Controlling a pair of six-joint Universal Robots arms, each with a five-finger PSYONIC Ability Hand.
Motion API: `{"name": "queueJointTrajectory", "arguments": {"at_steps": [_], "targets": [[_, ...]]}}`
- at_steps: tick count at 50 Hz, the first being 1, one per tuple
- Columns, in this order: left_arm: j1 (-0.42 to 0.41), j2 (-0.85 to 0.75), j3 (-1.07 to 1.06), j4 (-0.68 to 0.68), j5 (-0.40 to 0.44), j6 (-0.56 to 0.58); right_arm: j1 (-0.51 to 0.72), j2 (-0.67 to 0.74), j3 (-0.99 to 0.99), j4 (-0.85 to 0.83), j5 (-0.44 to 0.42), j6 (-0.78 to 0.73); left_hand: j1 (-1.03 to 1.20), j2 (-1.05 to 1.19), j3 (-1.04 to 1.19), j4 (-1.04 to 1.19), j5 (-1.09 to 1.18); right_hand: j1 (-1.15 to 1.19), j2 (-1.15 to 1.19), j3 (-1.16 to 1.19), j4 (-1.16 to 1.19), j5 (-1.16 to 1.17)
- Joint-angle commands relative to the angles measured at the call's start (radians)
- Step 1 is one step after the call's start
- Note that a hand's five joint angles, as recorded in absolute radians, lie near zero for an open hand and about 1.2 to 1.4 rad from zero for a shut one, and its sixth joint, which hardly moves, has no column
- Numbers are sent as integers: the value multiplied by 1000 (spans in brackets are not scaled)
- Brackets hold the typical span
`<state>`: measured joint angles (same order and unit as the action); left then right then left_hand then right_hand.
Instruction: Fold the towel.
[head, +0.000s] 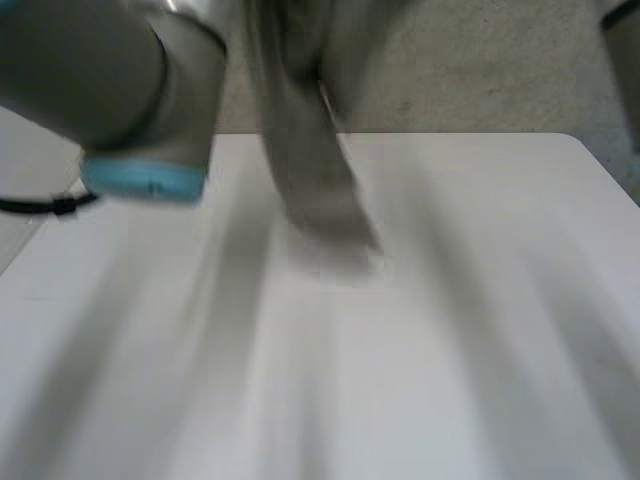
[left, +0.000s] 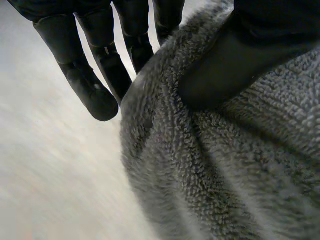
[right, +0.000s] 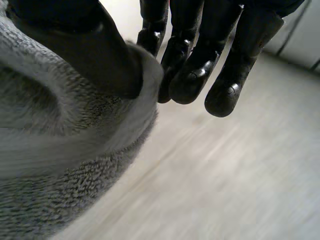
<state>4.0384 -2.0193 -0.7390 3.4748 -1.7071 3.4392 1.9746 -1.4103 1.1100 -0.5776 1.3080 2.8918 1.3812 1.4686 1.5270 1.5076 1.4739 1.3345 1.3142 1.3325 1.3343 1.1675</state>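
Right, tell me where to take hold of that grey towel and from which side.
Likely its upper edge, coming from above. The towel hangs limp over the table, so a high grip lets it drape straight. The left hand and right hand each pinch its thick pile between thumb and fingers.

You had a white table (head: 480, 330) before you, its top plain and smooth. In the head view its far edge ran straight across, the far right corner was rounded, and the left edge slanted away toward the near side. Beyond the far edge lay a speckled grey floor (head: 480, 70). Over the middle of the table's far half hung the lower end of the grey towel (head: 315, 190); you could not tell whether it touched the top or hung just clear. In both wrist views the same pale surface lay beneath the towel.
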Motion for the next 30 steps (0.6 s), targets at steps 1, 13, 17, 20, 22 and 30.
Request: {"name": "queueJointTrajectory", "arguments": {"at_steps": [1, 13, 17, 20, 22, 30], "targets": [[-2, 93, -95, 153, -23, 5, 0, -33, 37, 2, 28, 12, 15, -72, -131, -111, -252, 62, 82, 64, 62, 54], [-1, 132, -618, 119, 4, 8, 65, 111, 125, 274, -16, -152, -207, -294, -353, -333, -474, 62, 82, 64, 62, 54], [-4, 126, -741, 119, 7, 8, 93, 143, 189, 303, -19, -175, -472, -559, -618, -598, -739, 62, 82, 64, 62, 54], [-9, 111, -833, 119, 6, 8, 107, 209, 241, 328, -9, -198, -745, -832, -891, -871, -1012, 62, 82, 64, 62, 54], [-38, 88, -899, 115, 6, 8, 121, 273, 280, 370, 0, -244, -900, -987, -1046, -1026, -1167, 62, 82, 64, 62, 54], [-65, 74, -950, -5, 6, 29, 113, 329, 344, 479, 40, -384, -1191, -1279, -1337, -1318, -1458, 62, 82, 64, 62, 54]]}}
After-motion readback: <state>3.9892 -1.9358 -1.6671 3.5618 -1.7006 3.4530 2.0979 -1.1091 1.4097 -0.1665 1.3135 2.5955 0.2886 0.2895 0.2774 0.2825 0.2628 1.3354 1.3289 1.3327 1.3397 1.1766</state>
